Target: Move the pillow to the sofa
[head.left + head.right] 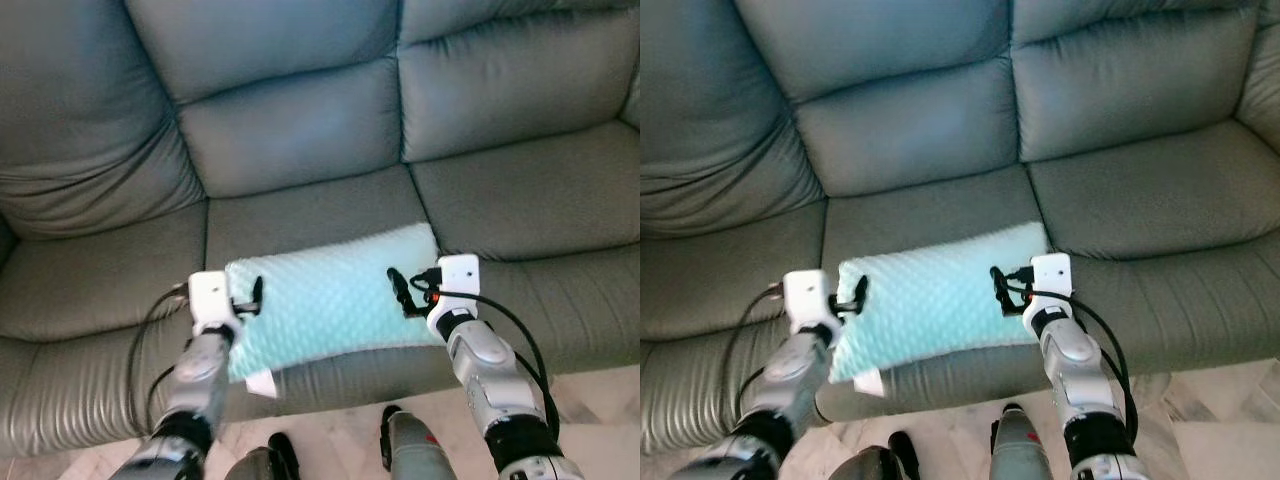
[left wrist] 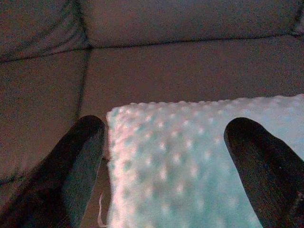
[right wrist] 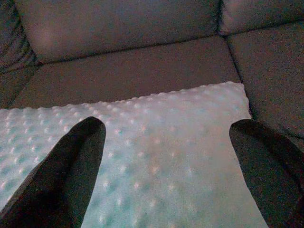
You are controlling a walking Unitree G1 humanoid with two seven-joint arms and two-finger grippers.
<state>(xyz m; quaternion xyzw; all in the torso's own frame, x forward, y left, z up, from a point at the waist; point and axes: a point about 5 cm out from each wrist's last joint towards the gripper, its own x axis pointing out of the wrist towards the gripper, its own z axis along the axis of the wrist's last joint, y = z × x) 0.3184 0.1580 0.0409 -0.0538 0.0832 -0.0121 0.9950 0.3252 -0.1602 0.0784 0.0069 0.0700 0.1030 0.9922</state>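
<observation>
Lying flat on the middle seat cushion of the sofa [image 1: 300,130], close to its front edge, with the near side overhanging that edge slightly: the pale mint, dimpled pillow [image 1: 330,300]. Long axis running side to side across the seat, roughly parallel to the front edge, far-right corner angled a little toward the backrest. A white tag hanging from the near-left corner, over the sofa's front.

Left pincer [image 1: 252,296] at the pillow's left short end, right pincer [image 1: 402,292] over the right part of it, so one pincer at each end of the long axis and neither clearly nearer. From each pincer, pillow lying straight ahead and just below, between and beneath the two black fingers in both wrist views.

Both pincers wide: in the left wrist view, fingers [image 2: 71,161] spread well apart with the pillow's left corner between them; in the right wrist view, fingers [image 3: 71,161] likewise spread, dotted fabric filling the gap. No fabric visibly pinched by either. Contact with the pillow surface hard to settle from these angles.

Both silver forearms reaching forward and up from the lower frame, wrists level, fingers pointing toward the backrest, cables looping off each wrist.

Judging by this: pillow already resting on the sofa, task likely near its end, with the next move probably a straight pull back clear of the fabric.
</observation>
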